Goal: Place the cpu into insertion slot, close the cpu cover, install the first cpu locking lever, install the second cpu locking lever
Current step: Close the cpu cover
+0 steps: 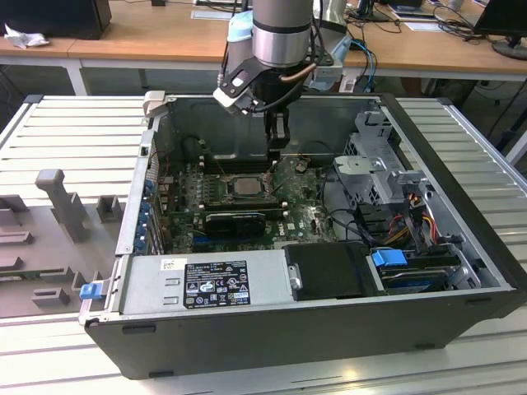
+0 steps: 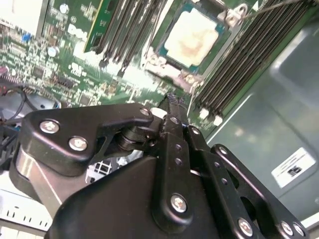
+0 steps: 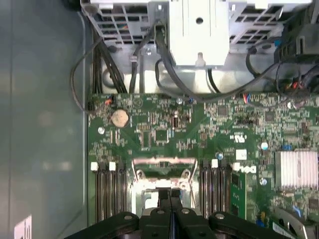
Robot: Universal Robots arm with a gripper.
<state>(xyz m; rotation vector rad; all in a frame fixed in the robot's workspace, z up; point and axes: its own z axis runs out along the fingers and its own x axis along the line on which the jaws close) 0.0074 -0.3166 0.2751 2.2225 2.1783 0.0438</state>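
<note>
In the exterior view, one arm (image 1: 280, 33) reached down into one open computer case (image 1: 461, 189) standing on the slatted surface (image 1: 74, 132). Its single claw (image 1: 278, 145) hung just above the green motherboard (image 1: 306, 216), at about 1 o'clock from the one cpu (image 1: 244, 186), which lay flat in its socket. Two blue tabs showed on the case, one at the near corner (image 1: 86, 290) and one by the drive bay (image 1: 389, 257). In the second wrist view, the claw's two fingers (image 2: 172, 124) were pressed together tip to tip with nothing visible between them, near the socket's corner and not touching the chip. The pale square cpu (image 2: 192, 37) sat in the slot with the cpu cover (image 2: 167, 63) showing as a silvery edge around it, but I could not tell whether it was latched. In the first wrist view, the closed claw (image 3: 170, 196) pointed at the socket, with one coin cell (image 3: 119, 118), one finned heatsink (image 3: 296, 169) and one green memory module (image 3: 237, 191) on the board.
</note>
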